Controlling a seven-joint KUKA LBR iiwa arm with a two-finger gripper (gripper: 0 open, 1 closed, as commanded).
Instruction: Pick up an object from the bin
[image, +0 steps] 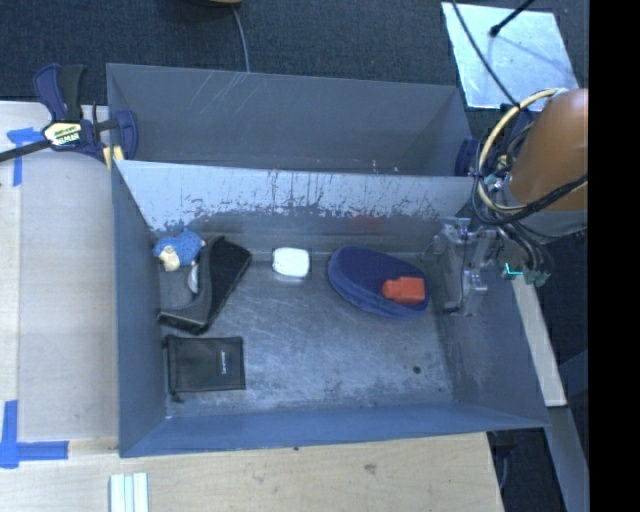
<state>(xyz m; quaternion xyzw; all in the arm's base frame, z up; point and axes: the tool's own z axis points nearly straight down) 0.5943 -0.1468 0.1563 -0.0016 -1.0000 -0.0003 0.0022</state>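
My gripper (455, 300) hangs at the bin's right side, its metal fingers pointing down just right of a blue oval pouch (365, 276). A small orange block (404, 290) lies on the pouch's right end, a short way left of the fingertips. Nothing shows between the fingers. A white rounded piece (291, 263) lies further left, near the back wall.
At the left lie a black folded case (215, 283), a flat black wallet-like square (205, 364) and a small blue and yellow toy (176, 249). The bin's right wall slopes up close behind the gripper. The arm with its orange cover and cables stands over the right rim.
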